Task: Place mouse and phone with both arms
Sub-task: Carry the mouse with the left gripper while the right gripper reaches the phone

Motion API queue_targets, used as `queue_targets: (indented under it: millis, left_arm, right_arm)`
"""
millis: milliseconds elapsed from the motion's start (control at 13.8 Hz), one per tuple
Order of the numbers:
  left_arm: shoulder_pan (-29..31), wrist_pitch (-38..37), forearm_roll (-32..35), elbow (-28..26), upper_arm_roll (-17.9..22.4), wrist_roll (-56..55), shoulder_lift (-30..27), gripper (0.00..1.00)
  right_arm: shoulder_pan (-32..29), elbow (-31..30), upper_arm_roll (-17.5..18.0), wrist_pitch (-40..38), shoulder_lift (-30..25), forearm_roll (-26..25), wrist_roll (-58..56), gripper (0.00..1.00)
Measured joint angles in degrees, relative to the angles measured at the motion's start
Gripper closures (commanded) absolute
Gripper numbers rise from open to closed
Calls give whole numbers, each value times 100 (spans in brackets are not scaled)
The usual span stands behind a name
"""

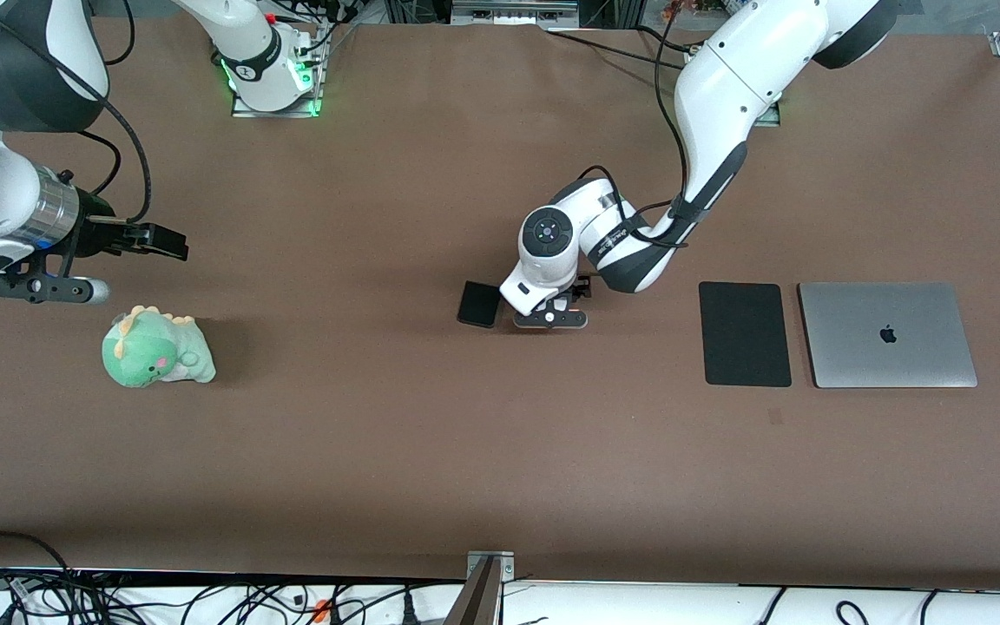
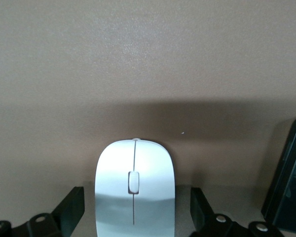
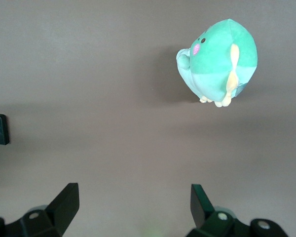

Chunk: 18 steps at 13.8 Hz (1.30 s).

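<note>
The white mouse point(image 2: 134, 168) lies on the brown table between the fingers of my left gripper point(image 2: 135, 203). The jaws are open, with a gap on each side of the mouse. In the front view the left gripper point(image 1: 555, 305) is down at the table's middle and its wrist hides the mouse. The black phone point(image 1: 477, 304) lies flat right beside it, toward the right arm's end, and its edge shows in the left wrist view point(image 2: 287, 180). My right gripper point(image 1: 172, 244) is open and empty, held above the table near the right arm's end.
A green plush dinosaur point(image 1: 156, 348) sits nearer the front camera than the right gripper and shows in the right wrist view point(image 3: 219, 61). A flat black mat point(image 1: 744, 333) and a closed grey laptop point(image 1: 887, 334) lie toward the left arm's end.
</note>
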Motion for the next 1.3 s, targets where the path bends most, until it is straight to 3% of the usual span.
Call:
queue_targets:
  millis: [290, 725, 1304]
  left_arm:
    - [-1, 5, 0, 5, -3, 0, -1, 64]
    - [129, -53, 0, 120, 17, -31, -56, 65]
    - [1050, -672, 0, 165, 20, -5, -725, 64]
  right_arm:
    - [13, 0, 0, -1, 0, 0, 11, 0]
    - [37, 0, 0, -3, 0, 0, 13, 0]
    - [53, 0, -1, -8, 1, 1, 60, 0]
